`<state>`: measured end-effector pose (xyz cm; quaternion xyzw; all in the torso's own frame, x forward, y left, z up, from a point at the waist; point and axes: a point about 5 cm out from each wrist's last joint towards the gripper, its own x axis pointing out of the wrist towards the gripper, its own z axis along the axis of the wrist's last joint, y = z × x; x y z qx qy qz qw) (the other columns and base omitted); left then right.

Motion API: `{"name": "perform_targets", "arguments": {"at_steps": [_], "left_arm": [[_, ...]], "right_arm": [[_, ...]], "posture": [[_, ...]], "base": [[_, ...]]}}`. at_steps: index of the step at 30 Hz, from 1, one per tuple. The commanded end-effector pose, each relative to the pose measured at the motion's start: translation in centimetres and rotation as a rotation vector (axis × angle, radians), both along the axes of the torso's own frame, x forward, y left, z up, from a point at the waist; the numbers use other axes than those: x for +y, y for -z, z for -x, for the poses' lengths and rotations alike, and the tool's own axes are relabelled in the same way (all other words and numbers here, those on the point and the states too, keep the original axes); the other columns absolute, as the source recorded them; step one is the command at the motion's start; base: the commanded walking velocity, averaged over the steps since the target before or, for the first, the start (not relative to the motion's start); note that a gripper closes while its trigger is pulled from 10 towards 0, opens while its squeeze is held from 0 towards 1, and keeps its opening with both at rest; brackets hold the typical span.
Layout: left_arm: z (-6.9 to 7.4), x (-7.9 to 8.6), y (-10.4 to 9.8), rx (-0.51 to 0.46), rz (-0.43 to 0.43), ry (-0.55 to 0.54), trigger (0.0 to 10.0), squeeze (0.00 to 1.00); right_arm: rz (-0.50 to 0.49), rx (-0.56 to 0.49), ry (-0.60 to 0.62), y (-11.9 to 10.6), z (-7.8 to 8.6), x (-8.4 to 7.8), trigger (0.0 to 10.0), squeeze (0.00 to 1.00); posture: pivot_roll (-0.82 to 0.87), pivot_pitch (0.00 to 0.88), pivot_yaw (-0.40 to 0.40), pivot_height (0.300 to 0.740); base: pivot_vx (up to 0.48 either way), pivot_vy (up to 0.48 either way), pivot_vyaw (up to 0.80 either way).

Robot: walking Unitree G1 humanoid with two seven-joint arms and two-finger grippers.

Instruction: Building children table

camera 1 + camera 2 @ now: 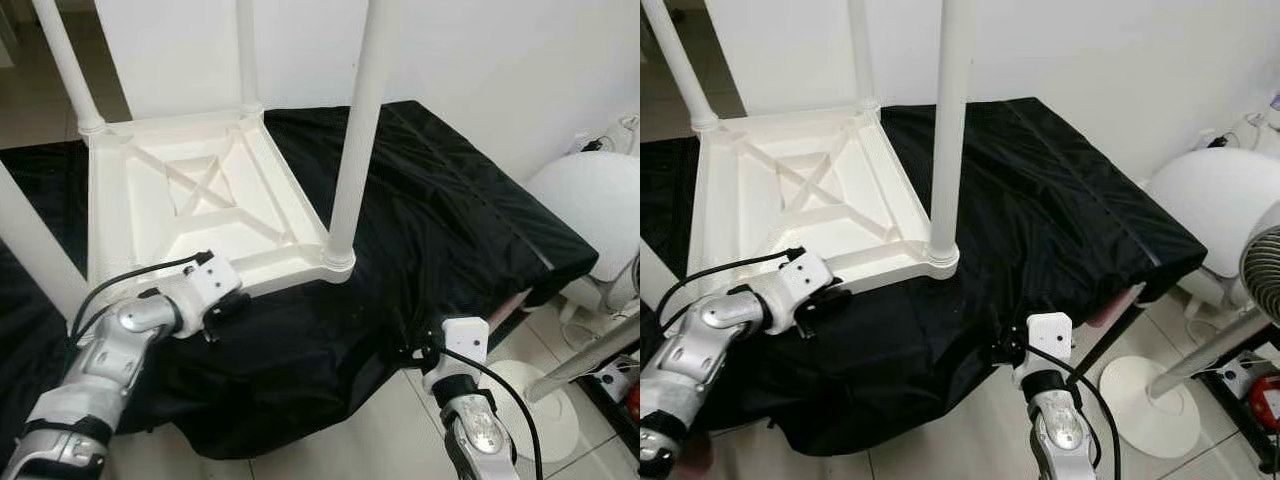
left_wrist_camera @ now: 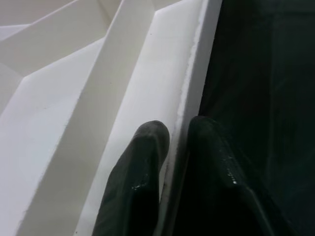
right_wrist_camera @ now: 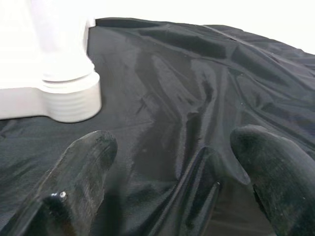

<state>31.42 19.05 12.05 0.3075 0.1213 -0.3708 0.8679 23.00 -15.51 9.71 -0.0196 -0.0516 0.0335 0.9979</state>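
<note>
A white children's table (image 1: 190, 200) lies upside down on a black cloth (image 1: 430, 210) draped over the worktop, its ribbed underside facing up and its legs rising out of the top of the head views. The left gripper (image 2: 174, 147) sits at the near rim of the tabletop, at about 7 o'clock in the left eye view; in the left wrist view one black finger lies on the white inner face and the other on the dark outer side, the jaws closed to a narrow slit with the rim's edge between them, apparently pinching it. That rim runs roughly from 8 o'clock to the middle of the scene, so the left arm is plainly the nearer one for any lift or turn of the table. The right gripper (image 3: 172, 177) hovers low over the cloth at about 5 o'clock, its jaws wide apart and holding nothing, with the near-right leg (image 1: 355, 130) and its threaded collar (image 3: 71, 101) ahead at about 10 o'clock from its fingertips. Count: one tabletop; four legs partly seen, three seated in corner sockets, the base of the fourth, at the frame's left edge, out of view; one cloth; a white fan (image 1: 1265, 280) standing on the floor at 3 o'clock.
</note>
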Motion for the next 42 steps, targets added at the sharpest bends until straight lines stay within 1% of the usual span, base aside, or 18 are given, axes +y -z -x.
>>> {"name": "perform_targets", "arguments": {"at_steps": [1, 2, 4, 5, 8, 9, 10, 14, 17, 18, 24, 25, 31, 32, 33, 36, 39, 42], "left_arm": [[0.2, 3.5, 0.2, 0.012, -0.065, -0.128, 2.6, 0.00], [0.5, 3.9, 0.1, 0.023, -0.075, -0.115, 4.9, 0.00], [0.5, 3.9, 0.1, 0.023, -0.075, -0.115, 4.9, 0.00], [0.6, 3.9, 0.1, 0.024, -0.080, -0.091, 10.0, 0.00], [1.0, 3.5, 0.0, 0.058, -0.036, -0.070, 10.0, 0.00], [1.2, 3.3, 0.0, 0.063, -0.023, -0.054, 10.0, 0.80], [1.5, 2.9, -0.4, 0.075, 0.033, -0.026, 10.0, 1.00], [2.7, 2.3, -1.1, 0.103, 0.133, 0.032, 10.0, 1.00], [3.3, 2.2, -1.2, 0.115, 0.155, 0.070, 10.0, 0.95], [3.7, 2.0, -1.6, 0.118, 0.195, 0.087, 10.0, 0.00], [4.4, 1.2, -3.0, 0.064, 0.345, 0.111, 10.0, 0.00], [5.0, 0.0, -4.1, 0.007, 0.481, 0.116, 10.0, 0.00], [5.1, -0.9, -4.6, -0.029, 0.550, 0.087, 10.0, 0.00], [4.6, -1.5, -4.7, -0.067, 0.619, -0.019, 10.0, 0.00], [4.6, -1.5, -4.7, -0.067, 0.619, -0.019, 10.0, 0.00], [4.5, -3.2, -5.4, -0.171, 0.750, -0.204, 10.0, 0.00], [4.5, -4.3, -6.4, -0.350, 0.731, -0.400, 10.0, 0.00], [4.5, -4.7, -6.8, -0.406, 0.676, -0.415, 10.0, 0.00]], "right_arm": [[0.005, -0.003, -0.003, 0.1, -0.1, 0.1, 10.0, 0.00], [0.011, -0.003, -0.006, 0.1, -0.2, 0.0, 10.0, 0.00], [0.011, -0.003, -0.006, 0.1, -0.2, 0.0, 10.0, 0.00], [0.012, -0.003, -0.006, 0.1, -0.2, 0.0, 10.0, 0.00], [0.017, -0.004, -0.013, 0.1, -0.4, 0.0, 10.0, 0.00], [0.019, -0.004, -0.015, 0.1, -0.4, 0.0, 10.0, 0.00], [0.021, -0.004, -0.020, 0.1, -0.4, 0.0, 10.0, 0.00], [0.030, -0.002, -0.027, 0.2, -0.4, 0.1, 10.0, 0.00], [0.033, -0.001, -0.029, 0.3, -0.4, 0.0, 10.0, 0.00], [0.035, 0.000, -0.029, 0.3, -0.4, 0.0, 10.0, 0.00], [0.037, 0.003, -0.031, 0.4, -0.4, 0.0, 10.0, 0.00], [0.040, -0.001, -0.032, 0.4, -0.6, 0.1, 10.0, 0.00], [0.043, -0.005, -0.032, 0.3, -0.7, 0.1, 10.0, 0.00], [0.040, -0.011, -0.034, 0.0, -0.9, 0.0, 10.0, 0.00], [0.040, -0.011, -0.034, 0.0, -0.9, 0.0, 10.0, 0.00], [0.034, -0.031, -0.036, -0.7, -1.5, -0.5, 10.0, 0.00], [0.041, -0.083, -0.042, -2.4, -2.7, -1.0, 10.0, 0.00], [0.044, -0.104, -0.059, -3.2, -3.1, -0.9, 10.0, 0.00]], "posture": [[-0.02, 0.028, -0.027, 0.740], [-0.02, 0.028, -0.028, 0.740], [-0.02, 0.028, -0.028, 0.740], [-0.02, 0.028, -0.028, 0.740], [-0.02, 0.030, -0.029, 0.740], [-0.02, 0.033, -0.031, 0.740], [-0.02, 0.034, -0.031, 0.740], [-0.02, 0.038, -0.031, 0.740], [-0.02, 0.038, -0.031, 0.740], [-0.01, 0.044, -0.029, 0.740], [-0.01, 0.045, -0.029, 0.740], [-0.01, 0.051, -0.028, 0.740], [-0.01, 0.051, -0.028, 0.740], [-0.01, 0.055, -0.028, 0.740], [-0.01, 0.055, -0.028, 0.740], [0.00, 0.058, -0.031, 0.740], [0.00, 0.061, -0.034, 0.740], [0.00, 0.062, -0.040, 0.740]], "base": [[0.000, 0.000, 0.00], [0.000, 0.000, 0.00], [0.000, 0.000, 0.00], [0.000, 0.000, 0.00], [0.000, 0.000, 0.00], [0.000, 0.000, 0.00], [0.000, 0.000, 0.00], [0.000, 0.000, 0.00], [0.000, 0.000, 0.00], [0.000, 0.000, 0.00], [0.000, 0.000, 0.00], [0.000, 0.000, 0.00], [0.000, 0.000, 0.00], [0.000, 0.000, 0.00], [0.000, 0.000, 0.00], [0.000, 0.000, 0.00], [0.000, 0.000, 0.00], [0.000, 0.000, 0.00]]}}
